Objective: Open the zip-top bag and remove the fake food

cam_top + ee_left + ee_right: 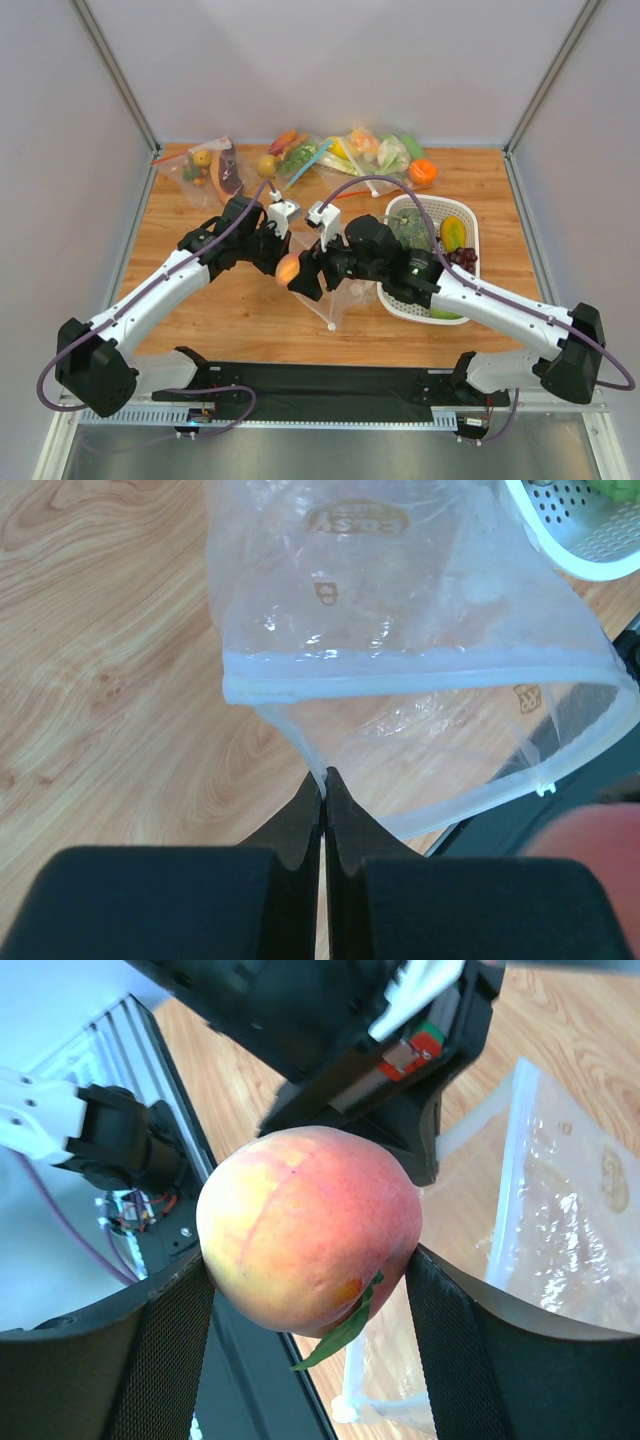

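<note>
An orange-red peach [310, 1225] with a small green leaf hangs above the table, and my right gripper [310, 1290] is shut on it, a mesh pad on each side. From above, the peach [288, 268] sits between the two wrists at the table's middle. My left gripper [322, 780] is shut on the rim of the clear zip-top bag [400, 600], whose mouth gapes open. No food shows inside the bag [345, 295], which hangs below the right wrist. The left gripper [272, 252] is close beside the peach.
A white basket [470, 215] to the right holds a bumpy green piece [408, 228], a yellow fruit [453, 232] and dark grapes [462, 258]. Several filled clear bags [330, 155] and an orange piece [423, 172] lie along the back edge.
</note>
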`<state>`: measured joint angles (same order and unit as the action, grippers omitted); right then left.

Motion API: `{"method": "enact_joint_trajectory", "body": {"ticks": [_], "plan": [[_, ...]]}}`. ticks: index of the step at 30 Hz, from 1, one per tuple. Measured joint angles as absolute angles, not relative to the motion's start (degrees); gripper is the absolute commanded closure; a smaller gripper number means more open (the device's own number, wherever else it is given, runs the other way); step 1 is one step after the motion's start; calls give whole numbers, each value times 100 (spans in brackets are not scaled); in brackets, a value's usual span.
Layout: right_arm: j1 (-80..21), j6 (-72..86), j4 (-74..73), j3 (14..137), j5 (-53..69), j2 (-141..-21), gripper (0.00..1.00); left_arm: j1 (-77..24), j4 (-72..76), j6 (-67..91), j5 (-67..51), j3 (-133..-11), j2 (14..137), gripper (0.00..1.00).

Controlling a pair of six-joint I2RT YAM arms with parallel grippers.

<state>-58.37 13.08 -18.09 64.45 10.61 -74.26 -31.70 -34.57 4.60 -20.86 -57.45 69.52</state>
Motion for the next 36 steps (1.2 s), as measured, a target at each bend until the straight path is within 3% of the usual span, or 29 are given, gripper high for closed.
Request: {"method": "enact_joint_trajectory", "body": {"ticks": [10, 26, 36], "plan": [[-5594, 1321, -2119, 6431, 408, -6611, 53, -3181, -3457, 460, -1957, -5745, 6954, 100], [-1691, 1472, -3706, 5433, -309, -5048, 53, -3181, -3555, 449, -1365, -5749, 7105, 100], [-1308, 1474, -4263, 4943, -344, -5083, 52, -3181, -3601, 438, -1164, -5754, 7244, 100]]}}
